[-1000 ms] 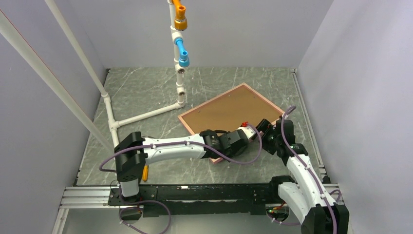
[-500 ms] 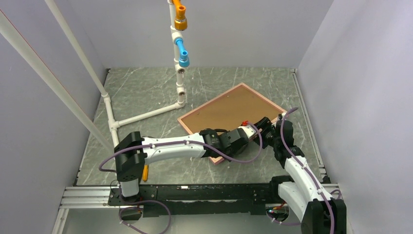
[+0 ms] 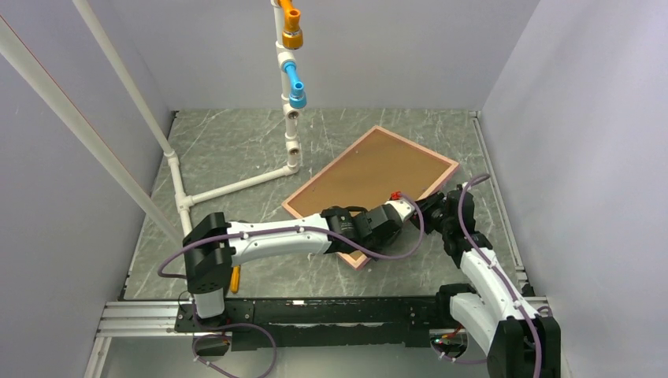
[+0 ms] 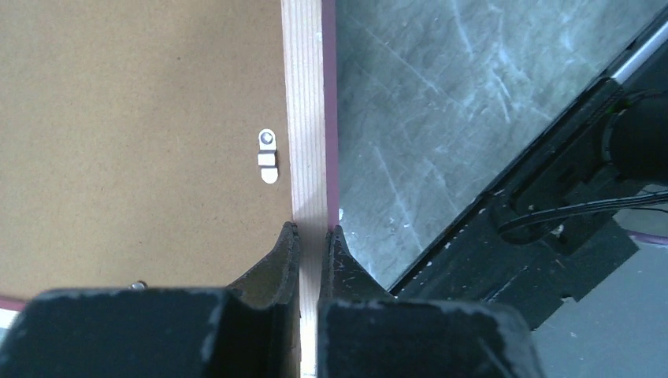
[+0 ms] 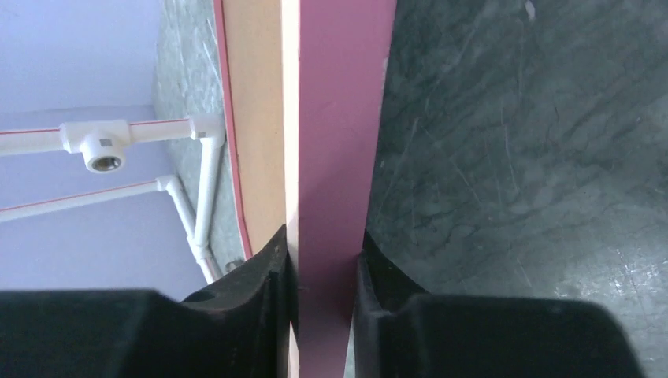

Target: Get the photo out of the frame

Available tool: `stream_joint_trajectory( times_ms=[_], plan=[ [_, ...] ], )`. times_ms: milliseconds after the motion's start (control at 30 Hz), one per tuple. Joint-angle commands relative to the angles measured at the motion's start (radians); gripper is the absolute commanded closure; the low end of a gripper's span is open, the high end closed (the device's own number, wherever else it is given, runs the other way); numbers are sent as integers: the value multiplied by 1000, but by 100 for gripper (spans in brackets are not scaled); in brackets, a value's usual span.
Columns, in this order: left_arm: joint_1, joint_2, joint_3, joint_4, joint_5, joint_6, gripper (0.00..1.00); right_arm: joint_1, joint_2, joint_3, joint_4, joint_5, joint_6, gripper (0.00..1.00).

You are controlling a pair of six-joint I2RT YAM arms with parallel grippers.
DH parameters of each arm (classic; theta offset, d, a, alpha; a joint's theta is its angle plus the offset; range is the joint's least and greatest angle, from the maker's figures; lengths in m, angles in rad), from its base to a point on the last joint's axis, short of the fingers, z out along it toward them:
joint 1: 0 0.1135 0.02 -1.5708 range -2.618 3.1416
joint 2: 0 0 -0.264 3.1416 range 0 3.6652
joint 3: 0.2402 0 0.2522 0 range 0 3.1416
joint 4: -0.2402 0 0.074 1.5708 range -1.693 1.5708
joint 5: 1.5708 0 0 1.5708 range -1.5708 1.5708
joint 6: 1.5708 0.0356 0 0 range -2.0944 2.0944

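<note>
The frame (image 3: 370, 169) is face down with its brown backing board (image 4: 134, 118) on top, and it looks tilted up off the table along its right side. The photo is hidden under the board. My left gripper (image 3: 403, 208) (image 4: 313, 230) is shut on the frame's pale wooden rail (image 4: 307, 118), near a small white clip (image 4: 268, 156). My right gripper (image 3: 432, 205) (image 5: 323, 240) is shut on the frame's pink outer edge (image 5: 339, 118), just beside the left one.
A white pipe stand (image 3: 290, 134) with a blue fitting (image 3: 296, 87) and an orange fitting (image 3: 291, 24) stands behind the frame. Slanted white pipes (image 3: 118, 134) run along the left. Grey walls enclose the marbled table (image 3: 228, 150). A metal rail (image 3: 315, 311) runs along the near edge.
My right gripper has closed from wide open onto the frame's edge. The frame has swung and tipped, its far corner shifting left and back. The left gripper has kept its hold.
</note>
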Motion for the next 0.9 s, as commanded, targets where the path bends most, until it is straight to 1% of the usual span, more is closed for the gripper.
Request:
stream_joint_trajectory(
  times_ms=[0, 133, 200, 267, 367, 567, 733, 867],
  plan=[
    [-6, -73, 59, 70, 75, -22, 97, 11, -20, 122, -50, 89, -152, 100],
    [25, -120, 95, 29, 139, -44, 67, 12, -5, 245, -196, 153, -249, 100],
    [38, -183, 99, 14, 145, -43, 58, 11, 19, 323, -281, 196, -296, 100],
    [49, -249, 96, -6, 138, -33, 53, 10, 64, 414, -368, 241, -349, 100],
    [63, -362, 64, -31, 128, -22, 50, 10, 146, 582, -496, 305, -433, 100],
    [81, -569, -47, -48, 91, -35, 47, 5, 311, 917, -697, 305, -588, 100],
    [84, -636, -62, -106, 101, -37, 46, 0, 514, 1200, -887, 259, -702, 100],
    [88, -653, -64, -151, 92, -20, 47, -13, 642, 1366, -972, 268, -771, 100]
  ],
)
